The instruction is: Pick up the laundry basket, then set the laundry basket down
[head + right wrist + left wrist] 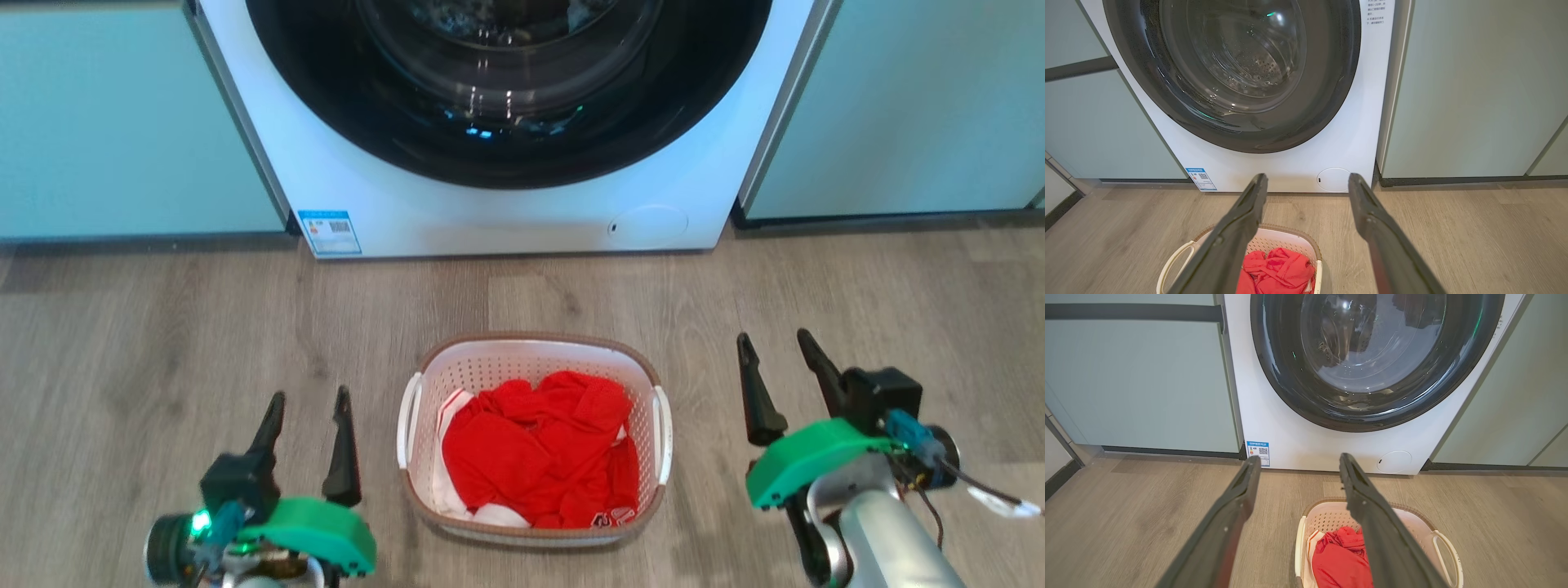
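Note:
The laundry basket [490, 363] is white and perforated with a brown rim, and it stands on the wooden floor before the washing machine, holding red clothes [539, 449]. It has a white handle on each side. My left gripper [309, 400] hovers open to the basket's left, apart from it. My right gripper [775, 343] is open to the basket's right, also clear of it. In the left wrist view the laundry basket [1327, 516] lies low and right, partly behind one finger, between and beyond my left gripper [1298, 461]. The right wrist view puts the laundry basket [1286, 241] at lower left of my right gripper [1308, 179].
A white front-loading washing machine [506, 212] with a dark round door stands just behind the basket. Pale teal cabinets [122, 122] flank it on both sides. Grey-brown wooden floor [163, 327] stretches to the left and right of the basket.

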